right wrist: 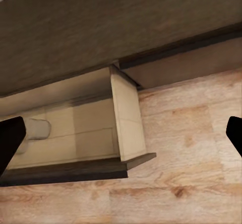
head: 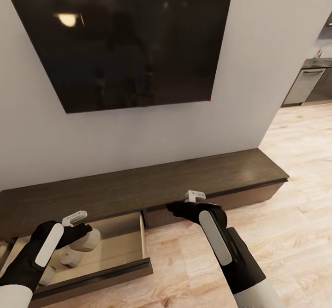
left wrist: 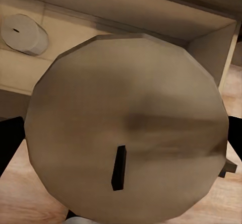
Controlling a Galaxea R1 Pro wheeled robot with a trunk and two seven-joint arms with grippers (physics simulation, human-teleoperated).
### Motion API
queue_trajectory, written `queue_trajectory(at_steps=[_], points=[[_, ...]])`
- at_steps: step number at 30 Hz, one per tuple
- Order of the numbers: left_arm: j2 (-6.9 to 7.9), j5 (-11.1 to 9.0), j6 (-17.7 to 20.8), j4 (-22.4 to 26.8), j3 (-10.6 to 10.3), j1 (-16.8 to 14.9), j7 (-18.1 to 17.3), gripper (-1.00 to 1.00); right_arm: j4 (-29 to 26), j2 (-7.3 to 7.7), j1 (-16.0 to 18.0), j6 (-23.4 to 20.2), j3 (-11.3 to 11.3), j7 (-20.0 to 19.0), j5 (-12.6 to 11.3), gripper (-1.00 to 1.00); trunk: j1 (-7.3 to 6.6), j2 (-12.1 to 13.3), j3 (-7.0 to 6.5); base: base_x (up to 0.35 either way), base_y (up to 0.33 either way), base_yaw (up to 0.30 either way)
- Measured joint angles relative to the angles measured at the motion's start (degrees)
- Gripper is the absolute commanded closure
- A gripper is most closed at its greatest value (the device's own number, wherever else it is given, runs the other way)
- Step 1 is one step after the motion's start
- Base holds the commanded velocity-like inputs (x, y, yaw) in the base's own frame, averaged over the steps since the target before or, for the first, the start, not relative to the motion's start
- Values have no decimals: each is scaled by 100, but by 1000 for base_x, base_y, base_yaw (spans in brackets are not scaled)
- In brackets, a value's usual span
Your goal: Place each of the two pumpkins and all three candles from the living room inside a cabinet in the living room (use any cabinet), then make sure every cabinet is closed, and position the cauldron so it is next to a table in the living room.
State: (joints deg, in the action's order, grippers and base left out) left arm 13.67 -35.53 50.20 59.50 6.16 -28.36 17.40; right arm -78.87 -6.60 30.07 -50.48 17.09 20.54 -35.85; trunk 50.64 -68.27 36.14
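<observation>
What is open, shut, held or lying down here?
Long dark-brown wooden cabinet: one drawer pulled open.
Beige-lined drawer: open.
Stubby beige candle in the left pincer: held above the drawer.
Second beige candle: standing upright in the drawer.
Left pincer: shut on candle.
Right pincer: open, empty.
Black wall television: off.

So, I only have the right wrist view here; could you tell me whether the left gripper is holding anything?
Observer: Yes, the left gripper grips a held candle over the open drawer.
Operator: Is its wick end visible?
Observer: Yes, the left wrist view looks straight at the flat end with the dark wick.
Operator: What hangs above the cabinet?
Observer: A dark TV on the wall, above the cabinet.
</observation>
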Motion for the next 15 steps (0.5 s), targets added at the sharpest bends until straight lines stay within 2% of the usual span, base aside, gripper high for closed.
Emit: queue_trajectory(at_steps=[5, 15], points=[[-10, -1, -1, -5, -2, 0, -2, 100, -7, 1, 0, 20, -30, -216, 0, -100, 110, -201, 90, 0, 0, 0], [-21, -11, -89, -8, -14, 4, 0, 100, -9, -6, -3, 24, -25, -258, -2, -100, 330, -602, 269, 0, 0, 0]])
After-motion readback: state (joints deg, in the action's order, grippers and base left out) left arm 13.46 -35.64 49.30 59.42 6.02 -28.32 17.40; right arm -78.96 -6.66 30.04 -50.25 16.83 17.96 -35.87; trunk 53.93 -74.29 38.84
